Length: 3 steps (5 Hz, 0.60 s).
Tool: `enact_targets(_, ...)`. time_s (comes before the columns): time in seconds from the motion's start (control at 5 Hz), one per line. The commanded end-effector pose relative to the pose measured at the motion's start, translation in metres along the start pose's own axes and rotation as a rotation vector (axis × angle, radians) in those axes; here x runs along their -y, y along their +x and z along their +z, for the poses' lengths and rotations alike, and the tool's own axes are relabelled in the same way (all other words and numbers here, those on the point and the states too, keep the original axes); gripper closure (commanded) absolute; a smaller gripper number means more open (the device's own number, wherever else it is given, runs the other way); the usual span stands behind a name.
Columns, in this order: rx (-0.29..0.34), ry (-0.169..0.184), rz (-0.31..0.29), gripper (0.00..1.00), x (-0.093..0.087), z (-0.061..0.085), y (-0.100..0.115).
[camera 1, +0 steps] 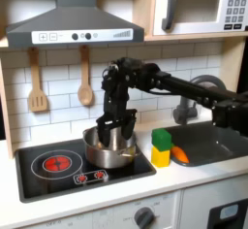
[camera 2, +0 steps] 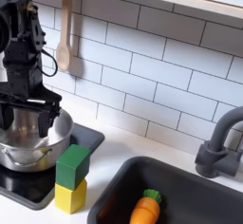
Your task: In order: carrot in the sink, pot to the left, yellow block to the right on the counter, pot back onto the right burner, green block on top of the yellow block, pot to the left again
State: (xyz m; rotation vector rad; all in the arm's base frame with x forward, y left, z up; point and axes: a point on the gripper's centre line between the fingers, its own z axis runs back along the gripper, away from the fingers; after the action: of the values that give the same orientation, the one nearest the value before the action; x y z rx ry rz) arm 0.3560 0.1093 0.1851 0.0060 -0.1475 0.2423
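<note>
The shiny steel pot (camera 1: 109, 149) (camera 2: 32, 140) sits on the right part of the black cooktop (camera 1: 39, 177), covering the right burner. My gripper (camera 1: 113, 127) (camera 2: 27, 118) hangs open right over the pot, its fingers (camera 2: 47, 115) spread and reaching down to the rim. On the cream counter (camera 1: 194, 179) beside the pot, the green block (camera 1: 161, 138) (camera 2: 73, 165) rests on top of the yellow block (camera 1: 160, 157) (camera 2: 68, 196). The orange carrot (camera 1: 179, 154) (camera 2: 142, 210) lies in the dark sink (camera 1: 215, 139) (camera 2: 195, 182).
A red left burner (camera 1: 60, 161) lies bare on the cooktop at the first exterior view's left. The curved faucet (camera 2: 216, 144) stands behind the sink. A spatula (camera 1: 37, 99) and a wooden spoon (camera 1: 85, 89) hang on the tiled wall.
</note>
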Motion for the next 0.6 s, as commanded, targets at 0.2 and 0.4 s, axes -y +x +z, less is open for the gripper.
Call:
enact_targets(0.2, -0.020, 0.015, -0.018, 0.00, -0.007, -0.014, -0.003)
enact_targets(0.4, -0.035, 0.024, -0.021, 0.00, -0.011, -0.022, -0.008)
